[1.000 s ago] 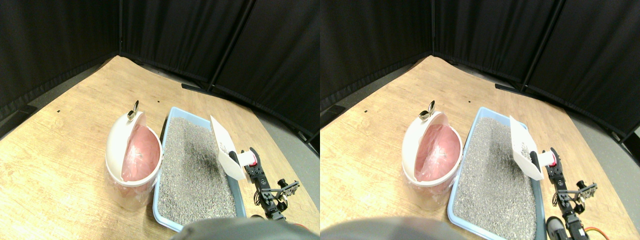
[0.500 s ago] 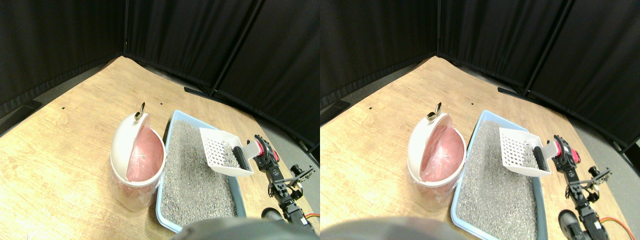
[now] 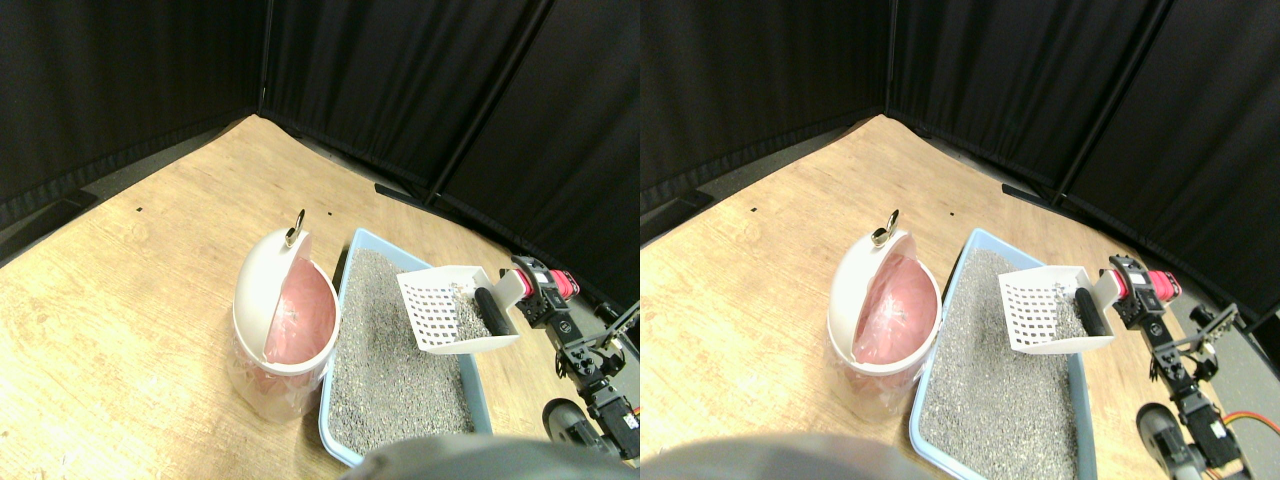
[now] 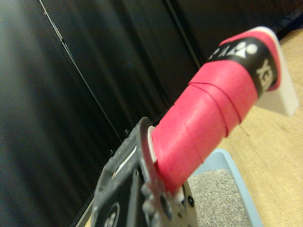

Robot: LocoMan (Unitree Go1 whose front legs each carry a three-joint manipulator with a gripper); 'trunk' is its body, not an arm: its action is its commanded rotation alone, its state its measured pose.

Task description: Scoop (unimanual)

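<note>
A white slotted scoop (image 3: 445, 310) hangs level above the right side of the blue litter box (image 3: 480, 400), which is filled with grey litter (image 3: 390, 350). In the scoop lie some grey grains and a dark lump (image 3: 490, 312). My right gripper (image 3: 530, 290) is shut on the scoop's red-wrapped handle (image 4: 208, 118), just beyond the box's right rim. Left of the box, touching it, stands a white bin (image 3: 262, 290) with a pink liner (image 3: 300, 310), its lid tipped open.
Black curtains (image 3: 400, 80) close off the back and both sides of the wooden floor (image 3: 130, 300). A metal ring (image 3: 296, 228) sticks up from the bin's lid. The arm's links and cables (image 3: 590, 380) run down at the lower right.
The scoop turned from standing on its edge to lying level, and it now hangs slightly higher over the box. The whole picture has shifted, so the camera moved.
</note>
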